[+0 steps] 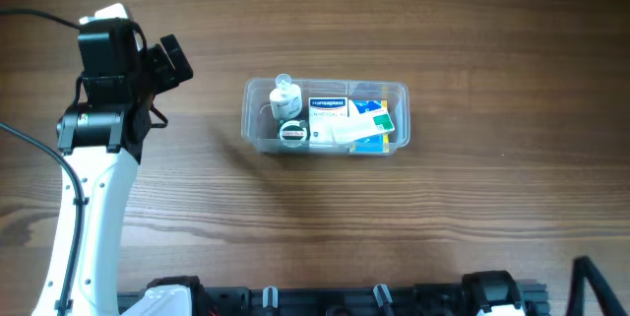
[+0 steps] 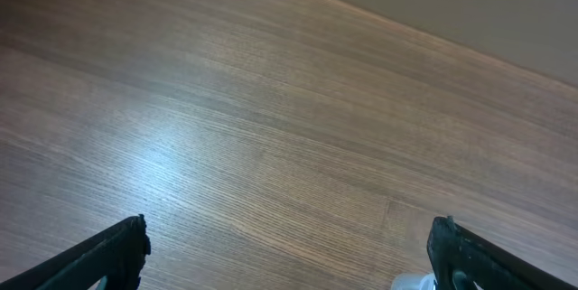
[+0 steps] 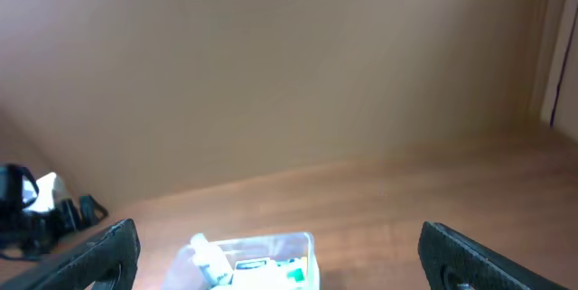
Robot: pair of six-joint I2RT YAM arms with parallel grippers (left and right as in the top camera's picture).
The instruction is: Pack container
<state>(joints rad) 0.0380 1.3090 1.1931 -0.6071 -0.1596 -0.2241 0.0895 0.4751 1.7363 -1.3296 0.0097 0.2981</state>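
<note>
The clear plastic container point(image 1: 259, 134) sits at the middle of the wooden table. It holds a small clear bottle point(image 1: 285, 97), a round black-lidded item point(image 1: 292, 134), a white and blue box point(image 1: 329, 110) and a blue, green and white box point(image 1: 374, 119). It also shows low in the right wrist view point(image 3: 305, 241). My left gripper point(image 1: 173, 60) is open and empty, left of the container and apart from it; in the left wrist view point(image 2: 289, 245) its fingers frame bare wood. My right gripper point(image 3: 280, 254) is open and empty, well back from the container.
The left arm's white body point(image 1: 89, 218) runs down the left side with black cables point(image 1: 39, 158). A black rail point(image 1: 345, 301) lines the front edge. A wall stands beyond the table's far edge in the right wrist view point(image 3: 271, 73).
</note>
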